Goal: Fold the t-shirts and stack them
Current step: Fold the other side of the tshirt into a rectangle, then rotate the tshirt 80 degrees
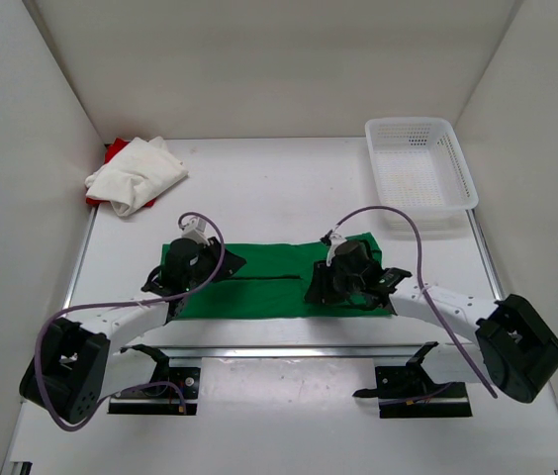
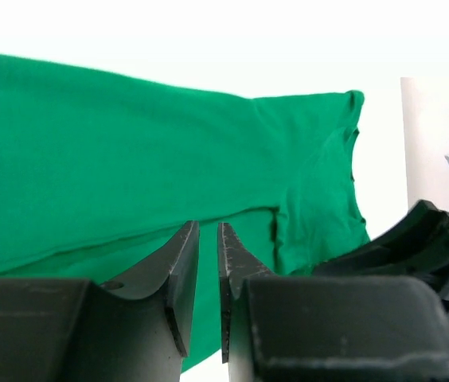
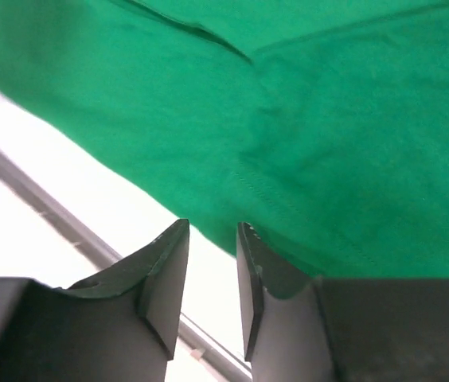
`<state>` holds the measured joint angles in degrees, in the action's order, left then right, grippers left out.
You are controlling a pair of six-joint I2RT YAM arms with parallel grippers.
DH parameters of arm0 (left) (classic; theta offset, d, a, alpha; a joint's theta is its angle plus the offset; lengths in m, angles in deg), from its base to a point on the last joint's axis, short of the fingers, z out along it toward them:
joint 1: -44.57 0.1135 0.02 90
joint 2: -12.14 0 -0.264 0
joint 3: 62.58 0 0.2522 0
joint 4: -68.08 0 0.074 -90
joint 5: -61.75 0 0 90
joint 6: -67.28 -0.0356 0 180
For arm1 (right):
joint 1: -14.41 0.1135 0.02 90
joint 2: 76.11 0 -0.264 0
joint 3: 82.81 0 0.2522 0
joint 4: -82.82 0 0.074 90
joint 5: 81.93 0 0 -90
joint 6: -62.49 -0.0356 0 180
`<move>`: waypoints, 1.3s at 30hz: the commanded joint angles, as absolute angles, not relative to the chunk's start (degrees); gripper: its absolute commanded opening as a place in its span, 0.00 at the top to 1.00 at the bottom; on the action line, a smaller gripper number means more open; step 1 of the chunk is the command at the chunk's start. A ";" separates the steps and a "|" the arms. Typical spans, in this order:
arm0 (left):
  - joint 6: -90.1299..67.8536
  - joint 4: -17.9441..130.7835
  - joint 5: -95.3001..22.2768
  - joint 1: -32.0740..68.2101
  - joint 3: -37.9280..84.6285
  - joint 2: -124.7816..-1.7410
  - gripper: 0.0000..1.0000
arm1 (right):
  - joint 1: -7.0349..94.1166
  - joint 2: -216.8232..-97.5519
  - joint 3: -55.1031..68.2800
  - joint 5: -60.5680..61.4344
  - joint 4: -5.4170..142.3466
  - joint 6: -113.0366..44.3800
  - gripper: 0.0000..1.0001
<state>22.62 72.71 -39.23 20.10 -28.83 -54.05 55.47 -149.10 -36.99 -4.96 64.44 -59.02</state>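
Observation:
The green t-shirt [image 1: 269,282] lies flat as a long folded strip near the table's front edge. My left gripper [image 1: 222,265] hovers low over its left end. In the left wrist view its jaws [image 2: 207,227] stand a narrow gap apart, with only the green cloth [image 2: 129,159] showing behind them. My right gripper [image 1: 319,287] is over the strip's right part. In the right wrist view it [image 3: 213,227] is open at the shirt's front hem [image 3: 328,119], with bare table between the fingers. The off-white t-shirt [image 1: 139,173] lies crumpled on the red one [image 1: 111,153] at the back left.
A white mesh basket [image 1: 419,173] stands at the back right. White walls enclose the table on three sides. A metal rail [image 1: 289,349] runs along the front edge just below the green shirt, with both arm bases in front of it.

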 commanded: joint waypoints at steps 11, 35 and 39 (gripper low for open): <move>26.40 80.14 -46.67 27.67 -24.37 -67.91 0.74 | 41.94 -146.00 -44.33 0.50 70.82 -58.53 1.00; 23.10 69.19 -40.37 32.98 -26.86 -47.27 0.69 | 35.24 -157.10 -38.56 1.04 78.10 -58.19 0.94; 21.75 68.81 -43.19 30.95 -27.10 -47.27 0.71 | 38.05 -170.11 -29.00 -0.36 75.23 -56.96 1.00</move>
